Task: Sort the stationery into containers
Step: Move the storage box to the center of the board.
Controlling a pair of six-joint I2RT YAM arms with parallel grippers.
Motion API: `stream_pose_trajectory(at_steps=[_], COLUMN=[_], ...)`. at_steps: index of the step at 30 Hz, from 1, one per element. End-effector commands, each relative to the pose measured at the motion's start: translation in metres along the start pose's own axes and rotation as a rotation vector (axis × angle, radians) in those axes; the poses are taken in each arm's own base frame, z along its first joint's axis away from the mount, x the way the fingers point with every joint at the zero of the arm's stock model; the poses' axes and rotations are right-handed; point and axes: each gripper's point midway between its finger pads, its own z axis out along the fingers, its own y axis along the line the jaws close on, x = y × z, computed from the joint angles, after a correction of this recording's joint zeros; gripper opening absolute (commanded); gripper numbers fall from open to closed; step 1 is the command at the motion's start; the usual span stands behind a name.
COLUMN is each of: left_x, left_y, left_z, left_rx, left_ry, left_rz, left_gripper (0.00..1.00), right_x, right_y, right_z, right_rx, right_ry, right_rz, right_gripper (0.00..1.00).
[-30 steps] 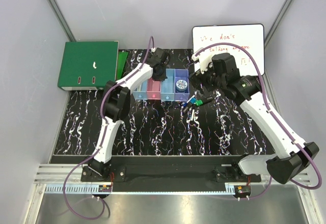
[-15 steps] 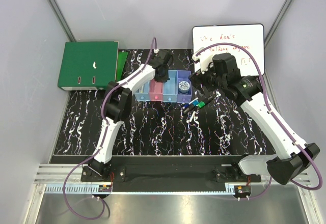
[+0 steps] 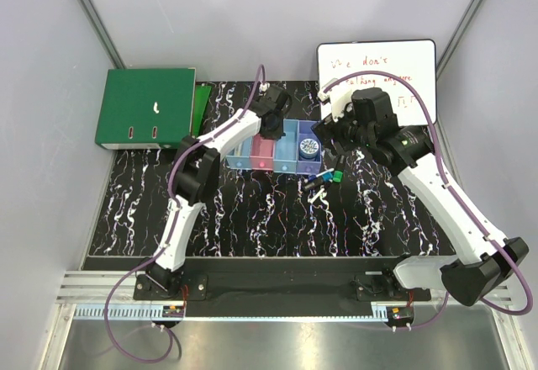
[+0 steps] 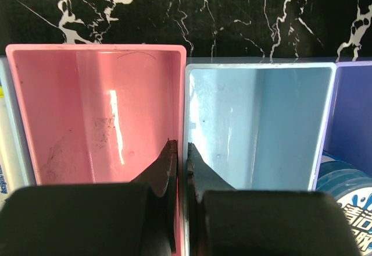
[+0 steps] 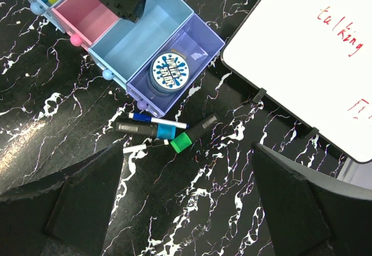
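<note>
A black, white-veined table (image 3: 252, 219) stood inside grey walls, with a green binder (image 3: 143, 105) at its far left corner and a whiteboard (image 3: 378, 71) with red writing at its far right. From above, the left gripper (image 3: 271, 122) reached to the far side of the containers (image 3: 282, 166), a joined row of four bins, but the wrist hid how its fingers stood. The left wrist view settled that. The two dark fingertips (image 4: 163, 166) were pressed close on either side of the wall shared by the pink bin (image 4: 96, 116) and the light blue bin (image 4: 256, 122), pinching that wall. To the right of that grip, in the purple-blue bin (image 4: 356, 110), the edge of a round blue-and-white tin (image 4: 343, 189) showed. At the far left, a sliver of a yellow-and-white marker (image 4: 4, 151) lay in the end bin. The right gripper (image 5: 186, 209) hung above the table with its fingers spread wide, holding nothing. Its wrist view alone made the loose stationery plain. Ahead of the open fingers, just short of the purple-blue bin, lay a blue-capped pen (image 5: 157, 120), a black marker with a blue band (image 5: 142, 129), a green-capped black marker (image 5: 195, 132) and a thin white stick (image 5: 136, 148), bunched together. That view also showed the tin's printed lid, which the left wrist view cut off.
</note>
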Motion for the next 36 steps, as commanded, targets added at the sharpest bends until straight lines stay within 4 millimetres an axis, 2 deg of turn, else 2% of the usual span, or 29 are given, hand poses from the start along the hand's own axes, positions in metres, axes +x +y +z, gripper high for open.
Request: stream_pose_trajectory(at_steps=[1, 8, 13, 20, 27, 31, 33, 36], left_x=[0.047, 0.052, 0.051, 0.036, 0.011, -0.003, -0.009, -0.022], left_y=[-0.027, -0.022, -0.02, -0.021, -0.034, -0.034, -0.035, -0.039], left_z=[-0.009, -0.015, -0.013, -0.014, -0.03, -0.039, -0.044, -0.057], left_rx=[0.081, 0.051, 0.037, 0.058, 0.149, 0.189, 0.203, 0.254], left_ry=[0.149, 0.142, 0.134, 0.111, 0.07, 0.047, 0.035, 0.007], left_rz=[-0.047, -0.065, -0.067, -0.047, 0.001, 0.008, 0.012, 0.023], left_gripper=[0.0, 0.0, 0.01, 0.26, 0.42, 0.47, 0.49, 0.58], right_x=[-0.016, -0.013, -0.012, -0.007, 0.031, 0.049, 0.06, 0.075], right_y=[-0.001, -0.002, -0.002, -0.003, -0.008, -0.014, -0.016, -0.025], right_z=[-0.014, -0.015, -0.015, -0.014, 0.001, 0.008, 0.016, 0.029], right_rx=[0.008, 0.01, 0.013, 0.024, 0.091, 0.148, 0.169, 0.204], right_ry=[-0.07, -0.066, -0.065, -0.051, 0.051, 0.101, 0.14, 0.197], right_rz=[0.012, 0.011, 0.01, 0.006, 0.123, 0.2, 0.232, 0.296], right_gripper=[0.99, 0.99, 0.99, 0.99, 1.0, 1.0, 1.0, 1.0])
